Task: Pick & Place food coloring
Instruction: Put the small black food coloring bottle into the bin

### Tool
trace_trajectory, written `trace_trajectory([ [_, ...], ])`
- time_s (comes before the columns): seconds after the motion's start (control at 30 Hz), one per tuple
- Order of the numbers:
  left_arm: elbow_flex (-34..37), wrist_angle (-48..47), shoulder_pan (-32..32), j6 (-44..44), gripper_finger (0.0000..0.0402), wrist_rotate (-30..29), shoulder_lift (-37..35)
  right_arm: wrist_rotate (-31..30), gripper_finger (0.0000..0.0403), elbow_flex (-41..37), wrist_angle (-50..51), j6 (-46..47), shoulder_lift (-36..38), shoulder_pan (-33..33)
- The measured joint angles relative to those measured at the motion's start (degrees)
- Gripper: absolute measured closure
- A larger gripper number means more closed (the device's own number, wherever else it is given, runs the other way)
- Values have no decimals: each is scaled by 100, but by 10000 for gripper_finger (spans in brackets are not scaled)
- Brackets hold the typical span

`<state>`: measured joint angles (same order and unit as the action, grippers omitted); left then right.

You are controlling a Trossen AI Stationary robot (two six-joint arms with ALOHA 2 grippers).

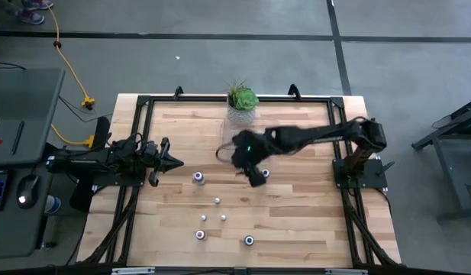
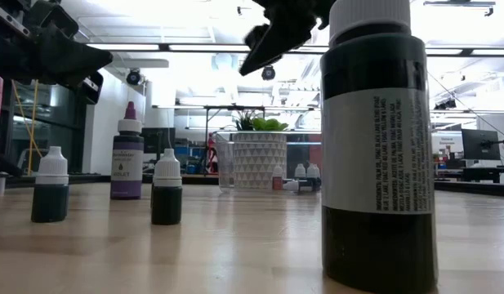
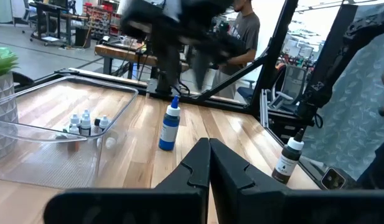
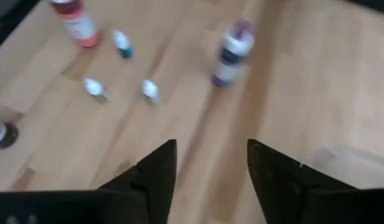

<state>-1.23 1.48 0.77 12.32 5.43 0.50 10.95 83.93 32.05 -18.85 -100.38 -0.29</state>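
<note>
The food coloring bottles (image 1: pixel 217 200) stand scattered on the pale wooden worktop (image 1: pixel 296 214), on the side of the potted plant (image 1: pixel 241 104) toward the near edge. Each one stands upright, cap up, its long axis vertical. A blue bottle (image 3: pixel 172 127) stands just beside the clear tray (image 3: pixel 67 134), which lies flat in front of the plant; a few tiny bottles (image 3: pixel 84 122) stand inside that tray. A purple bottle (image 2: pixel 127 155) and three small white-capped ones (image 2: pixel 167 188) stand nearer the front, well apart from the plant, and a large dark bottle (image 2: pixel 378 147) stands closest to the front edge.

The right gripper (image 1: pixel 256 176) hangs above the worktop, near the blue bottle and just past the tray from the plant; its jaws are spread apart and hold nothing. The left gripper (image 1: pixel 168 161) waits off to the side, well apart from the plant, its jaws pressed together with nothing between them.

A black frame (image 1: pixel 143 103) rims the worktop. Around it lies a grey floor (image 1: pixel 220 61) with a yellow cable (image 1: pixel 67 69). Beyond the worktop are benches, shelves and bright ceiling lights (image 2: pixel 194 47), and a person in a grey shirt (image 3: pixel 244 34) stands behind.
</note>
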Motion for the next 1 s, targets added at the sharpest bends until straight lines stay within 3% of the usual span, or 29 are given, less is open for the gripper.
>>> trace_trajectory([
  [0.13, 0, 0, 1, 0, 401, 0, -1, -6, 197, 6, -565, -54, -353, 399],
  [0.37, 2, 0, -1, 0, 401, 0, 1, -155, 187, 10, -1673, 1163, -1165, 729],
  [0.57, 0, 0, 0, 0, 401, 2, -1, -388, 187, 2, -2001, 1683, -1652, 878],
  [1.0, 1, 0, -2, 0, 401, 0, -1, -619, 186, 1, -2229, 2141, -1988, 1055],
])
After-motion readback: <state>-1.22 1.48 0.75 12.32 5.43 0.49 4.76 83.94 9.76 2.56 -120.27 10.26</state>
